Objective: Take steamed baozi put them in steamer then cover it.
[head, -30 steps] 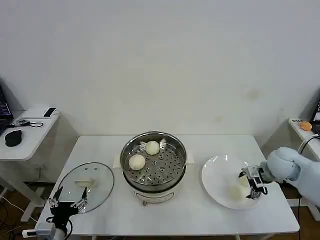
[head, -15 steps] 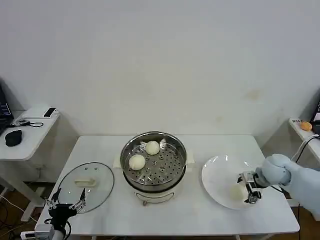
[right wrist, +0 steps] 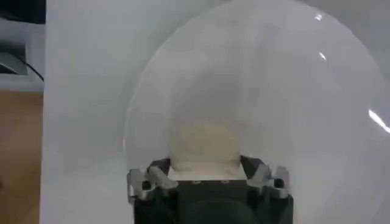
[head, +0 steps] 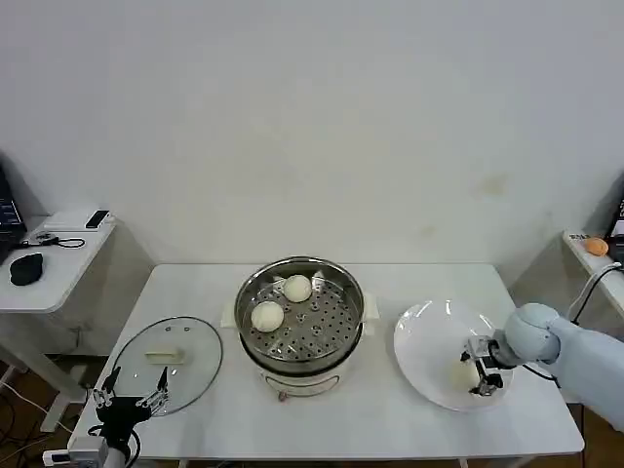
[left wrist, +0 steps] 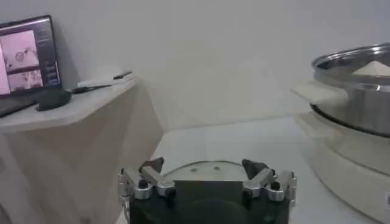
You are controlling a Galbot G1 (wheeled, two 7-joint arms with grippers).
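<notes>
At lower right of the head view we see the right pincer (head: 481, 371) on the white plate (head: 429, 341), its fingers spread around a steamed baozi (right wrist: 204, 143) and starting to close on it. The left pincer (head: 130, 400) hangs open at lower left, at the cover's (head: 168, 352) near edge. In the centre the steamer (head: 300, 314) holds two baozi (head: 267, 315). All sit on a white table (head: 331, 414) before a plain wall, side desks at both edges.
</notes>
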